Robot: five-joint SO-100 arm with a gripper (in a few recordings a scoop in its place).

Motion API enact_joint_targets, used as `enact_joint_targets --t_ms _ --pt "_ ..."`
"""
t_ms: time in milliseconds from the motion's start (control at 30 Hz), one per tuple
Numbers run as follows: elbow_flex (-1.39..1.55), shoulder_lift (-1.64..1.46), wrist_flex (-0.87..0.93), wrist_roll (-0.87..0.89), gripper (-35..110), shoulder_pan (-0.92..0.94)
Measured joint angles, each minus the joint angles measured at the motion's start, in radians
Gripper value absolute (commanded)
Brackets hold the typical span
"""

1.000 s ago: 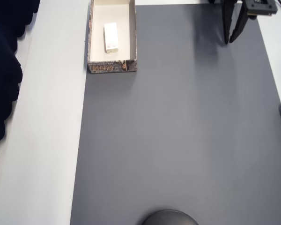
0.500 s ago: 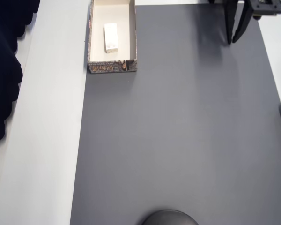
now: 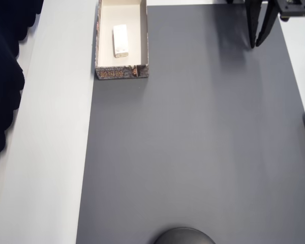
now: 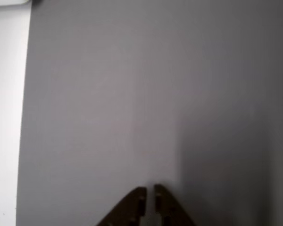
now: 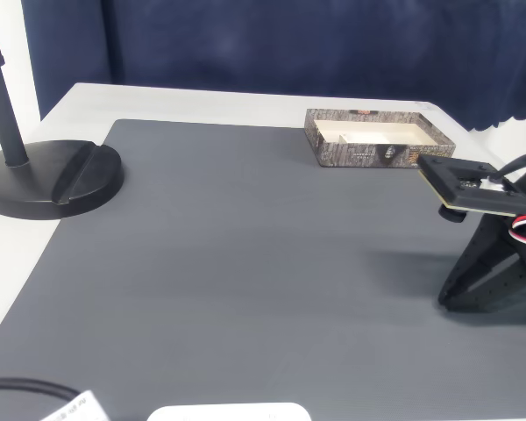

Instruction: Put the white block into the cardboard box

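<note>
The white block [image 3: 121, 40] lies flat inside the cardboard box [image 3: 122, 72] at the top left of the grey mat in the overhead view. In the fixed view the box [image 5: 359, 151] stands at the far edge of the mat, and its wall hides the block. My gripper [image 3: 255, 44] is at the mat's top right corner, far to the right of the box, with nothing held. Its dark fingers meet almost tip to tip in the wrist view [image 4: 150, 190], over bare mat. In the fixed view the gripper [image 5: 449, 301] points down at the mat near the right edge.
A black round stand base [image 5: 48, 180] sits at the mat's left end in the fixed view, seen at the bottom edge from overhead [image 3: 184, 236]. White table [image 3: 56, 127] borders the grey mat [image 3: 193, 152]. A dark curtain hangs along one side.
In the overhead view the gripper has drifted slightly to the right. The block and box have not moved.
</note>
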State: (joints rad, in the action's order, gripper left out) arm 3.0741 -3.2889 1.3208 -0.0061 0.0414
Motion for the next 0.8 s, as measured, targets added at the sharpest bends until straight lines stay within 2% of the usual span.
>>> enact_joint_targets --t_ms 800 --pt "0.0 0.0 0.0 0.0 -1 -0.017"
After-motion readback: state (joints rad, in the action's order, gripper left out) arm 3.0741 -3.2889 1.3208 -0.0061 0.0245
